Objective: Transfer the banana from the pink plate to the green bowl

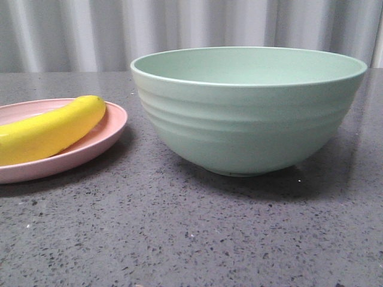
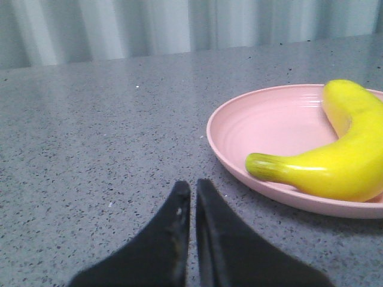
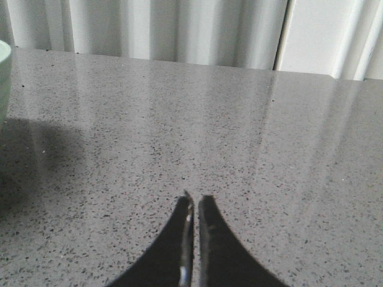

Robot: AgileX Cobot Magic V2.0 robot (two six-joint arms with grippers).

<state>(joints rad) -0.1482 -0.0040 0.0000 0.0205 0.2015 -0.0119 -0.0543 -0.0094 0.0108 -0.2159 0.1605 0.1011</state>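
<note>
The yellow banana [image 1: 51, 128] lies across the pink plate [image 1: 102, 140] at the left of the front view. To its right stands the big mint-green bowl [image 1: 248, 110], upright, its inner bottom hidden from this low angle. Neither gripper shows in the front view. In the left wrist view my left gripper [image 2: 193, 186] is shut and holds nothing, low over the table just short of the pink plate [image 2: 269, 125], where the banana [image 2: 335, 161] points its greenish stem toward me. My right gripper [image 3: 195, 198] is shut and holds nothing over bare table, with the bowl's rim [image 3: 3, 78] at the view's edge.
A speckled grey stone tabletop [image 1: 191, 233] carries everything. Pale pleated curtains [image 1: 90, 30] close off the far side of the table.
</note>
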